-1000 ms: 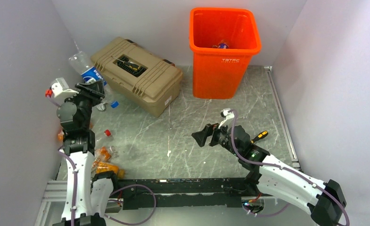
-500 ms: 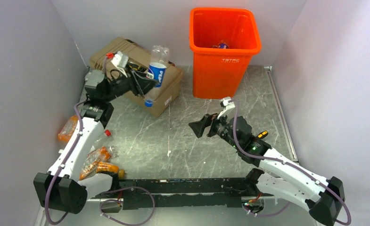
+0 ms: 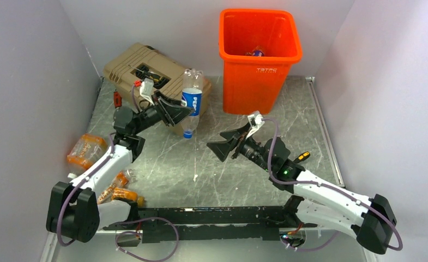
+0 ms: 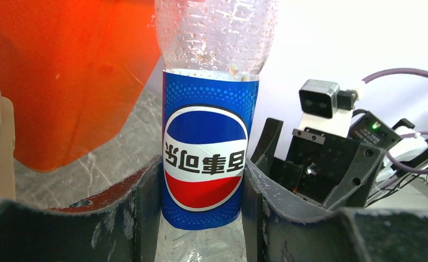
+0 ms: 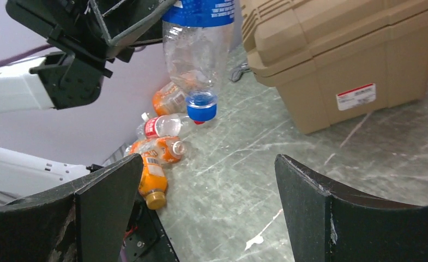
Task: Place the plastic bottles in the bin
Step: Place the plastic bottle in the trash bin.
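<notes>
Left of orange bin (image 3: 259, 76), your left hand (image 3: 185, 111) clenched on Pepsi bottle (image 3: 192, 101), cap down, above counter (image 3: 217, 180). In front of bin, your right hand (image 3: 224, 141) released, jaws wide. Orange bottles (image 3: 85, 150) lying far left of bin.

Through the right wrist camera I saw my right gripper (image 5: 209, 164) spread wide. Its two black fingers (image 5: 100, 213) framed the bottom of the picture with nothing between them. Above, the left gripper (image 5: 184, 10) clamped a clear bottle (image 5: 195, 54) by its blue label, upside down, its blue cap (image 5: 202, 107) pointing at the table (image 5: 288, 153). To the right stood a tan toolbox (image 5: 342, 49) with a white sticker (image 5: 355, 96) on its side. Beyond the cap, loose bottles (image 5: 160, 150) lay together on the table: orange ones and a clear one with a red label. The cap touched nothing.
</notes>
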You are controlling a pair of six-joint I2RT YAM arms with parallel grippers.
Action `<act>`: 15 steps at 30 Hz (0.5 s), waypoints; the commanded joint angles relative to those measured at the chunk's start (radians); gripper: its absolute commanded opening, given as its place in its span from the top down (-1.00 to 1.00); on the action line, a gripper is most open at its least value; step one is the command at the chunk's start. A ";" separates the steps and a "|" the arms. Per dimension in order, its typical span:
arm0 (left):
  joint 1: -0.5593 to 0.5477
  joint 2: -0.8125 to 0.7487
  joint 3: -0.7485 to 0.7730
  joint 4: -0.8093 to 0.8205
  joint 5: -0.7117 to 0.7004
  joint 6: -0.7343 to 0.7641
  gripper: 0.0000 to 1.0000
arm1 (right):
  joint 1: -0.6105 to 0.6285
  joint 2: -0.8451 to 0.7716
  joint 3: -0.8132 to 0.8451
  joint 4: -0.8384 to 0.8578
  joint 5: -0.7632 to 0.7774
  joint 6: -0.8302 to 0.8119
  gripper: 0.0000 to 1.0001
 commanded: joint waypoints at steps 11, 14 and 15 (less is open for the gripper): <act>-0.029 -0.080 -0.058 0.340 -0.070 -0.186 0.32 | 0.075 0.209 0.133 0.228 -0.036 -0.024 -0.90; -0.040 -0.074 -0.064 0.371 -0.065 -0.202 0.32 | 0.076 0.224 0.155 0.266 -0.037 -0.034 -0.90; -0.042 -0.074 -0.064 0.377 -0.063 -0.206 0.32 | 0.076 0.230 0.165 0.275 -0.042 -0.040 -0.90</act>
